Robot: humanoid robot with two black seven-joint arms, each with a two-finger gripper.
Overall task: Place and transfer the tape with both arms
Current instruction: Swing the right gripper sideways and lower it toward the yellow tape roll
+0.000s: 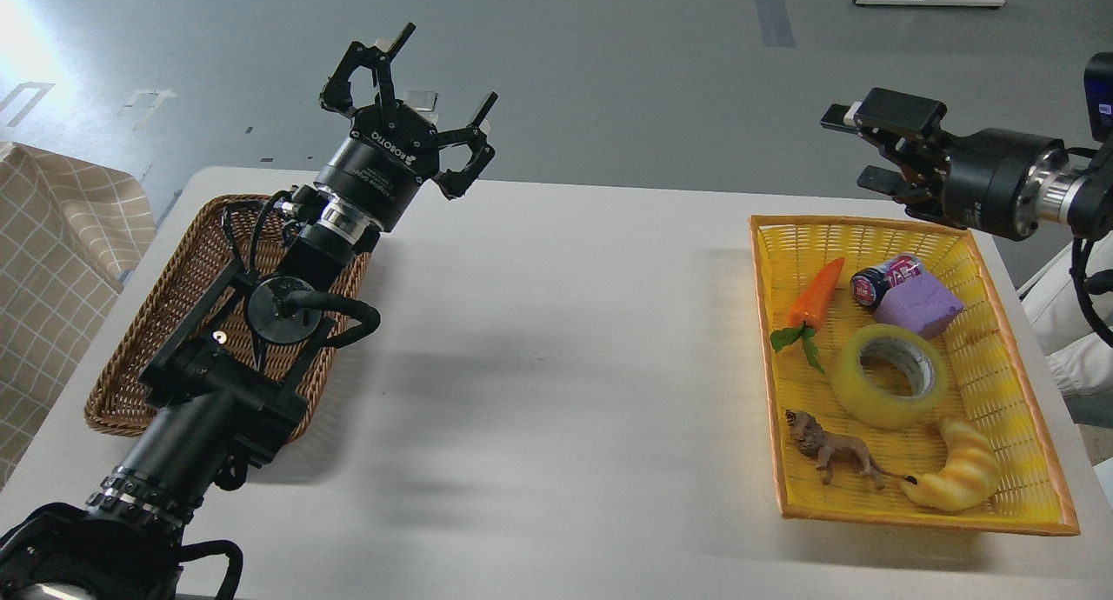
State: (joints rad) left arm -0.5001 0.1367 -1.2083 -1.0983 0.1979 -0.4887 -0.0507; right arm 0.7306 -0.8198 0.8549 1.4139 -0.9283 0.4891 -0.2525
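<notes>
the left arm reaches up over the brown basket (156,322), its left pincer (417,96) raised with fingers spread apart and holding nothing. the right pincer (869,148) hangs above the far edge of the yellow basket (1035,461), fingers apart, empty. the tape (889,376) lies flat in the middle of the yellow basket, translucent yellow with a pale core, just beside the carrot (816,294), lion (833,450) and croissant (956,478). the bench (556,391) between the baskets is bare.
</notes>
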